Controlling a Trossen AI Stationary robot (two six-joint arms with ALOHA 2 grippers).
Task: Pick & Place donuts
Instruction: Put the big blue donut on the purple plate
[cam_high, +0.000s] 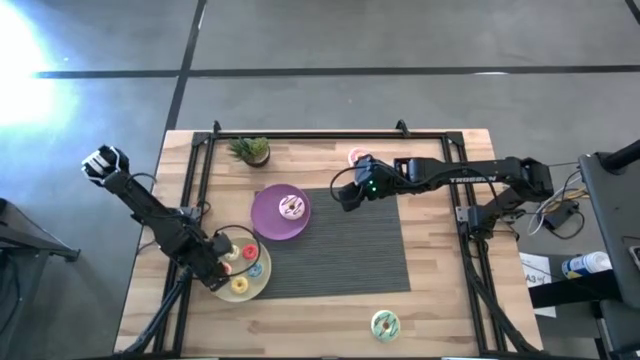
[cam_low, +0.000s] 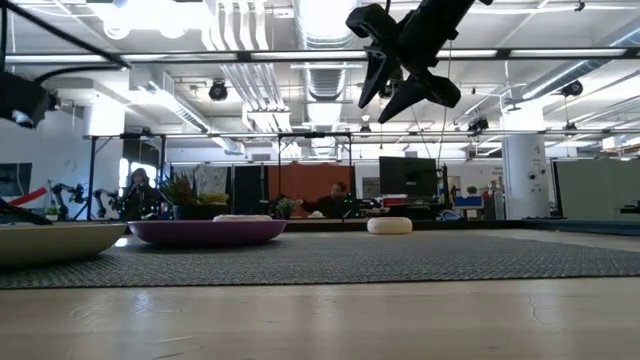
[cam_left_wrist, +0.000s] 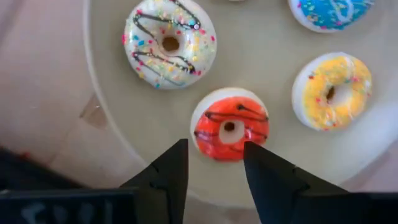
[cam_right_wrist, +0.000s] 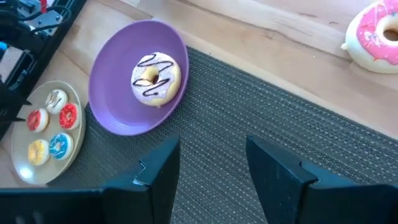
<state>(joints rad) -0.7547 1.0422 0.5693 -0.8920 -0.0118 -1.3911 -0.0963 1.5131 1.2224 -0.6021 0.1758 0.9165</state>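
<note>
Right gripper (cam_high: 347, 197) spread and empty, raised just beside the purple plate (cam_right_wrist: 118, 106); left gripper (cam_left_wrist: 214, 165) spread, empty, low over the pale plate (cam_left_wrist: 267, 81).
Grey mat (cam_high: 340, 250) beside purple plate; purple plate holds white-iced donut (cam_right_wrist: 155, 78). Pink donut (cam_high: 358, 157) well apart from purple plate, green donut (cam_high: 385, 324) farther. Pale plate just beside purple plate: sprinkled (cam_left_wrist: 170, 42), yellow (cam_left_wrist: 333, 91), blue (cam_left_wrist: 324, 12), red (cam_left_wrist: 229, 131) donuts, red nearest left fingers.

blue donut (cam_left_wrist: 328, 12) and pink donut (cam_right_wrist: 375, 35) are cut off by edges.
</note>
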